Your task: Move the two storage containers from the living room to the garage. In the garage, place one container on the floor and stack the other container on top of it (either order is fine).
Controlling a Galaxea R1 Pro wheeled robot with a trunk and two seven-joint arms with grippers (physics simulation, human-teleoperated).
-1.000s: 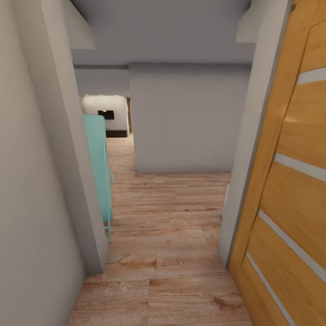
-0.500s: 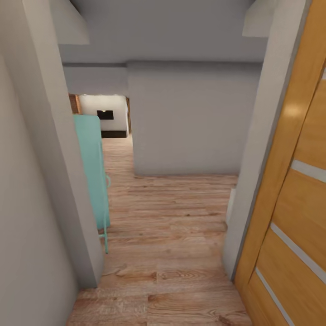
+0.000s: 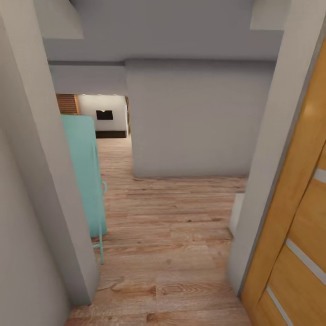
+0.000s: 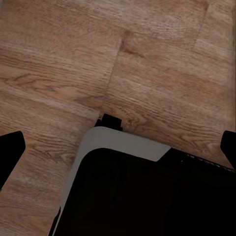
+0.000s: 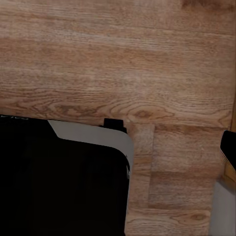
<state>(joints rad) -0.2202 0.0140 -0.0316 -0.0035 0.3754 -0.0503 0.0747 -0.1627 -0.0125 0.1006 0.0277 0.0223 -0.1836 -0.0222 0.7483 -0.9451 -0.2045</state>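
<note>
I stand in a doorway between a grey wall edge [image 3: 54,190] and an orange-wood door with pale stripes [image 3: 299,235]. Light wood plank floor [image 3: 172,226] runs open ahead; a turquoise panel [image 3: 83,172] narrows one side. The living room [image 3: 102,118] shows far off, partly hidden. My left fingers [image 4: 11,152] stand apart; my right fingers [image 5: 229,146] are cut off, spacing indeterminate.

A home, seen from a narrow indoor passage. Light wood planks [image 3: 176,235] cover the floor, and plain grey-white walls [image 3: 194,117] and a grey ceiling [image 3: 167,27] close it in. An orange-wood door [image 3: 294,235] with pale stripes stands open at the right edge of the frame. At left, a turquoise panel [image 3: 86,176] juts out past a wall corner. Upper left, an opening shows a lit room with a black TV [image 3: 104,115] and a strip of red brick [image 3: 67,104].
</note>
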